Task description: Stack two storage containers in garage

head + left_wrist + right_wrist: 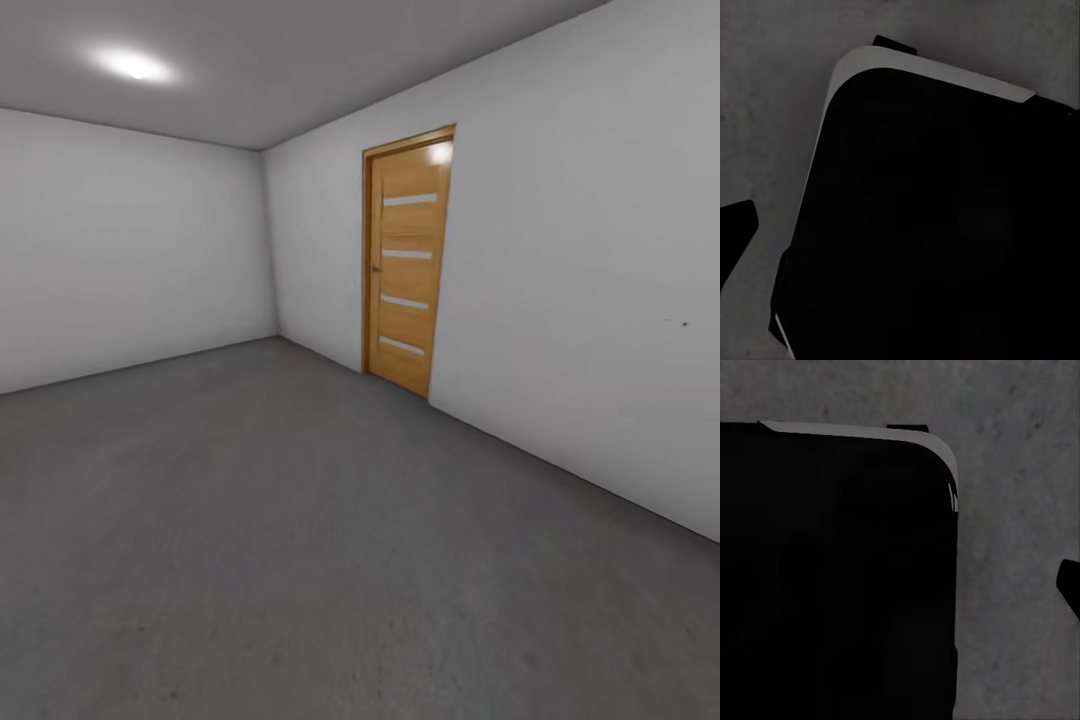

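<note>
A bare room is shown in the head view: a dark grey, mottled concrete floor [300, 540], plain pale grey walls [580, 280] of matte finish, and a wooden door [408, 262] with horizontal pale strips set in a wood frame. A ceiling light [135, 66] is seen as a soft glare. This is judged to be the garage, so a travel step appears to be in hand, either arrival or departure.

Neither storage container is seen in these views, so their place cannot be told. In both wrist views the same speckled concrete is seen beneath a large black, round-cornered body with a pale rim [937, 71], taken to be part of the robot's base. Whether either end effector is open or closed cannot be told.

Next, the bins are to be located, which is judged to call for turning or driving.
</note>
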`<state>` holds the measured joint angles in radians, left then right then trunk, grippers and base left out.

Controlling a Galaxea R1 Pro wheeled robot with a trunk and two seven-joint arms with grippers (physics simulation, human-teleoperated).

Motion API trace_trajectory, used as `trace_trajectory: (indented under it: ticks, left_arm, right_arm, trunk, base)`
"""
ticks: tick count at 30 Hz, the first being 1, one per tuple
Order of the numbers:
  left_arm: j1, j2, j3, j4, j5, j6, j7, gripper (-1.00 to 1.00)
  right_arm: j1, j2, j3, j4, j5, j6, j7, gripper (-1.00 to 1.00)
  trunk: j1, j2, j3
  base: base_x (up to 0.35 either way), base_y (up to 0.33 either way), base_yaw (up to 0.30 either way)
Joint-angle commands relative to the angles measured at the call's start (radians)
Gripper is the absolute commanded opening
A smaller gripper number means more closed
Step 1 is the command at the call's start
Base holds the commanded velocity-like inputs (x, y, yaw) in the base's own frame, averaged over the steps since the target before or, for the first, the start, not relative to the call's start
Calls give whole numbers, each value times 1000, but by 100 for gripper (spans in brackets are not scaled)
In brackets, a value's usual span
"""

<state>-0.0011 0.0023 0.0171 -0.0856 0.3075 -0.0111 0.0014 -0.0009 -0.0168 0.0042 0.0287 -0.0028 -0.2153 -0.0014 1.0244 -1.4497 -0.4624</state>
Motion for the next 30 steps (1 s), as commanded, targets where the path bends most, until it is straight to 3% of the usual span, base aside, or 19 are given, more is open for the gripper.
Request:
trace_trajectory:
  ticks: [1,30]
  left_arm:
    - [0,0,1,0,4,-1,0,100]
    - [0,-2,1,0,4,-1,0,100]
  right_arm:
    - [-1,0,0,2,0,-6,0,100]
    - [-1,0,0,2,0,-6,0,100]
  trunk:
    - [1,0,-1]
    - [1,0,-1]
  base:
    - [323,0,0]
    - [323,0,0]
